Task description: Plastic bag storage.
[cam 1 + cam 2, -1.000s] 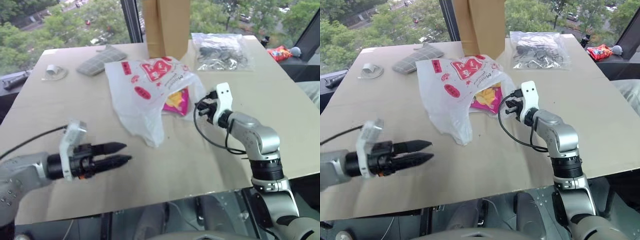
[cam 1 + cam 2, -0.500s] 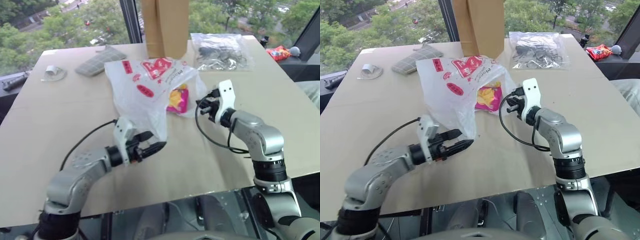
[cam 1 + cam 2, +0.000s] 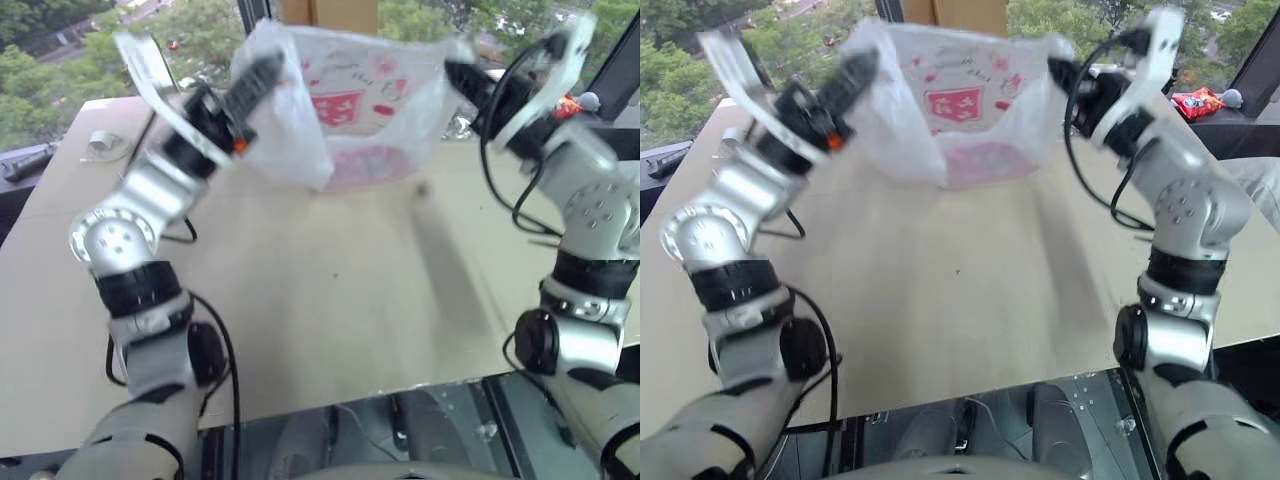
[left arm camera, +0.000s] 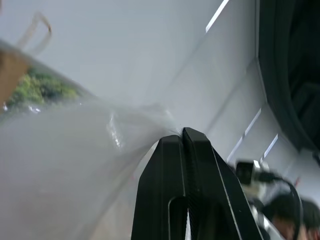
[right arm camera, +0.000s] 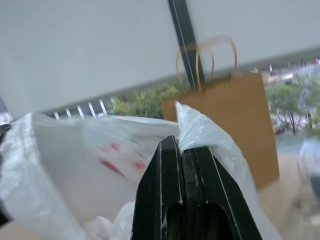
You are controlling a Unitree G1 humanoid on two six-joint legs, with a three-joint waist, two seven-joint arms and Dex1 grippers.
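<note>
The plastic bag (image 3: 350, 105), thin translucent white with a red square logo, hangs above the table, stretched wide between both grippers. My left gripper (image 3: 262, 72) is shut on the bag's left upper edge, and its black fingertips (image 4: 182, 136) pinch the film in the left wrist view. On the right upper edge my right gripper (image 3: 455, 75) is shut too, with crinkled plastic (image 5: 200, 132) bunched around its closed fingers. A pink shape (image 3: 365, 165) shows through the bag's bottom, which hangs just over the tabletop.
The tall brown paper bag (image 5: 235, 115) stands behind the plastic bag at the table's far edge. A small white object (image 3: 105, 145) lies far left and a red packet (image 3: 560, 103) far right. The tan table (image 3: 330, 300) is bare in front.
My left gripper reached the bag's near corner and shut on it. Both grippers then rose, lifting the bag off the table and spreading it between them.
</note>
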